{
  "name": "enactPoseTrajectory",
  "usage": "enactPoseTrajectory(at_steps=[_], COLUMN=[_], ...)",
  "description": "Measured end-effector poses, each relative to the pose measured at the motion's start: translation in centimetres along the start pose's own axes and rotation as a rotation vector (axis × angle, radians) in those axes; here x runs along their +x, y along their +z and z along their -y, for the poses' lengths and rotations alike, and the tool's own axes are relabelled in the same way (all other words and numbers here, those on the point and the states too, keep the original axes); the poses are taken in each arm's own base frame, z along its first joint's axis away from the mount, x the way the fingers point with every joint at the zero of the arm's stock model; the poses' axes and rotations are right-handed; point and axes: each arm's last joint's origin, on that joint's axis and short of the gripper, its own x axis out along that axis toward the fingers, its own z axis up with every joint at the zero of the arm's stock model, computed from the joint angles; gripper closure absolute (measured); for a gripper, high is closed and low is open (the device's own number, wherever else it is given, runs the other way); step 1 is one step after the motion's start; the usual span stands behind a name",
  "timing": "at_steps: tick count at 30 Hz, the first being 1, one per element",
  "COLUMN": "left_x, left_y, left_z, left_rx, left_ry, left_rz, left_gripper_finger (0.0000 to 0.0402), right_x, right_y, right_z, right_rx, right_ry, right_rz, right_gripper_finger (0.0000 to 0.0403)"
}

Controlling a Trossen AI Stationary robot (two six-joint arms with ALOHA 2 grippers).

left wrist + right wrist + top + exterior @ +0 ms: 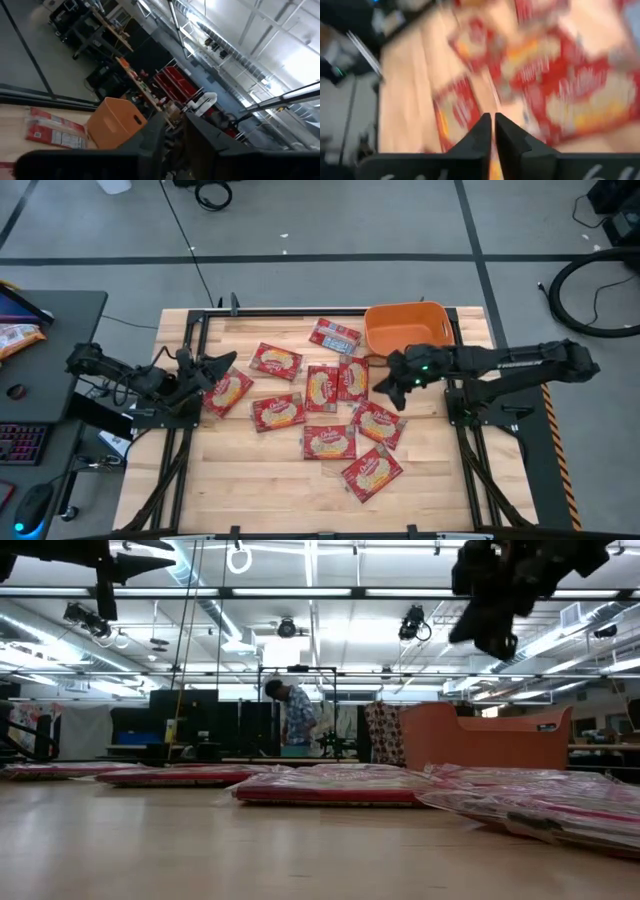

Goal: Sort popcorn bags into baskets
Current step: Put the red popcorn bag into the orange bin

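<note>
High view: the desk [250, 480] carries the orange tub [405, 328] at its far right corner, with red bags [330, 442] lying flat and scattered from the left-centre across to just beside the tub, none visibly inside it. Left pincer [228, 362] hangs over the desk's left edge, fingers a narrow gap apart, holding nothing. Right pincer [382, 392] hovers above the bags near the tub, fingers almost together and empty.

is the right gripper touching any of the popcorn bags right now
Apart. The low view shows the right gripper hanging high in the air, with clear open space between it and the popcorn bags lying flat on the table.
</note>
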Motion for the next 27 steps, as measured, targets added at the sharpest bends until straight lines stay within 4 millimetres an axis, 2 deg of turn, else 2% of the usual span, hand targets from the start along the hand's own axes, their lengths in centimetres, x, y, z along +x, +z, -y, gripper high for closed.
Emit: enactPoseTrajectory(at_steps=[7, 13, 18, 27], left_x=[0.0, 0.0, 0.0, 0.0], left_y=[-0.1, -0.1, -0.1, -0.1], left_z=[0.1, 0.1, 0.1, 0.1], left_rx=[0.002, -0.004, -0.006, -0.004], left_ry=[-0.024, -0.037, -0.038, -0.038], left_rz=[-0.018, -0.025, -0.025, -0.025], left_gripper_finger=[0.0263, 0.0255, 0.0255, 0.0255], right_x=[3.1, 5.3, 6.6, 8.8], right_y=[-1.3, -2.3, -3.3, -4.5], right_z=[1.0, 2.5, 3.9, 5.0], right_rx=[0.061, 0.163, 0.223, 0.208], right_ry=[-0.042, -0.154, -0.232, -0.254], right_rz=[-0.228, -0.365, -0.494, -0.61], right_gripper_finger=[0.0271, 0.0202, 0.0194, 0.0218])
